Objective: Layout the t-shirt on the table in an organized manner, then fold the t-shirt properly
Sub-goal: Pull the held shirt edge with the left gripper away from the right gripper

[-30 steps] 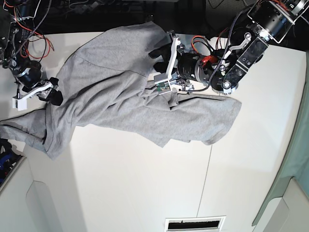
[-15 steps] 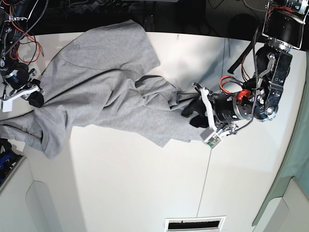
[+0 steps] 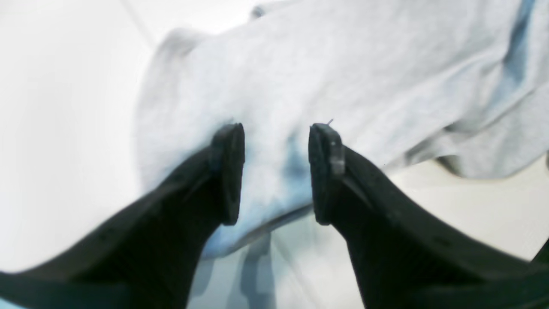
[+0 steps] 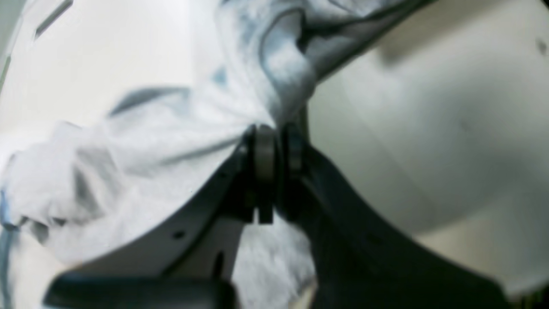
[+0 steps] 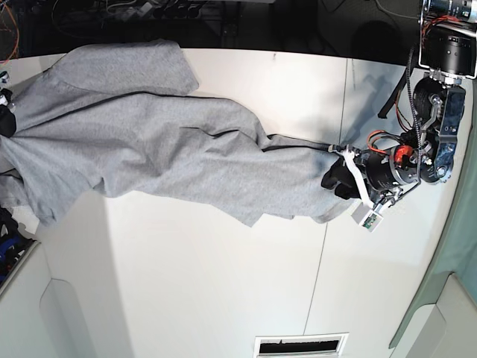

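Right wrist only: tool [image 4: 274,148] pinching t-shirt [image 4: 141,150].

A slotted white vent [image 5: 301,345] is sitting at the bottom edge, a pale green curtain [image 5: 452,246] is hanging down the right side

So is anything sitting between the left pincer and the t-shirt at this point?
Nothing visible does. In the left wrist view the left pincer stands open directly over the grey t-shirt, with cloth showing between its fingers and no other object on the white table near it. Whether the pads touch the fabric cannot be told.
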`<act>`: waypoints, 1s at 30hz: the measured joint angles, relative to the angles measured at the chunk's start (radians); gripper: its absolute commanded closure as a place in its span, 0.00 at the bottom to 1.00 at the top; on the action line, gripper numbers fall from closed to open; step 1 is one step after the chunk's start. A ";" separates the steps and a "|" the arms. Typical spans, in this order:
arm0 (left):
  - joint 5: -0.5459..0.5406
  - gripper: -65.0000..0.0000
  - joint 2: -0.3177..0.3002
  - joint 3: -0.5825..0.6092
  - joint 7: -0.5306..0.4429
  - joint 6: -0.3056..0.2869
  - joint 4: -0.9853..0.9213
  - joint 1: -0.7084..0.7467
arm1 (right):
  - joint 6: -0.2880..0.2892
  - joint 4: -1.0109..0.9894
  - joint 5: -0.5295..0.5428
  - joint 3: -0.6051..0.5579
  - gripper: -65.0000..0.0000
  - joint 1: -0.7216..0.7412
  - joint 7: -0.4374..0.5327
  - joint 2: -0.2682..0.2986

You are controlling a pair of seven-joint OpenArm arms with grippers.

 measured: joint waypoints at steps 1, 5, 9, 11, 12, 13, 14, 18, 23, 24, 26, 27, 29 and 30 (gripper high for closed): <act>0.012 0.57 -0.012 0.000 -0.008 0.023 0.000 0.000 | 0.000 0.000 0.001 0.003 1.00 -0.016 0.000 0.000; 0.116 0.57 -0.044 -0.001 -0.091 0.137 0.000 -0.012 | 0.000 0.000 -0.003 0.003 1.00 -0.055 -0.004 -0.002; 0.144 0.57 -0.040 -0.001 -0.110 0.152 -0.051 -0.029 | 0.000 0.000 -0.003 0.003 1.00 -0.063 -0.003 -0.003; 0.130 0.57 -0.035 -0.001 -0.113 0.153 -0.115 -0.044 | 0.000 0.000 -0.002 0.003 1.00 -0.063 -0.001 -0.008; 0.121 0.57 -0.032 -0.001 -0.113 0.155 -0.152 -0.056 | 0.000 0.000 -0.003 0.003 1.00 -0.063 -0.001 -0.010; 0.111 0.57 -0.027 -0.001 -0.115 0.154 -0.189 -0.071 | 0.000 0.000 -0.002 0.000 1.00 -0.065 0.000 -0.013; 0.095 0.57 -0.024 -0.001 -0.113 0.134 -0.224 -0.089 | 0.000 0.000 -0.002 -0.002 1.00 -0.065 -0.001 -0.013; 0.057 0.57 0.000 -0.002 -0.116 0.073 -0.308 -0.151 | 0.000 0.000 -0.001 -0.012 1.00 -0.065 0.000 -0.013; 0.058 0.57 0.036 -0.002 -0.101 0.046 -0.319 -0.155 | 0.000 0.000 -0.001 -0.013 1.00 -0.065 0.000 -0.013; 0.074 0.57 0.044 -0.002 -0.101 0.046 -0.329 -0.155 | 0.000 0.000 -0.001 -0.013 1.00 -0.065 0.000 -0.013; 0.097 0.57 0.057 -0.002 -0.101 0.047 -0.348 -0.155 | 0.000 0.000 -0.001 -0.013 1.00 -0.065 0.000 -0.014; 0.100 0.57 0.060 -0.002 -0.102 0.047 -0.352 -0.154 | 0.000 0.000 -0.001 -0.013 1.00 -0.065 0.000 -0.014; 0.101 0.57 0.058 -0.002 -0.112 0.056 -0.354 -0.153 | 0.000 0.000 -0.001 -0.013 1.00 -0.065 0.000 -0.013; 0.103 0.57 0.058 -0.002 -0.117 0.066 -0.354 -0.153 | 0.000 0.000 -0.001 -0.013 1.00 -0.065 0.000 -0.013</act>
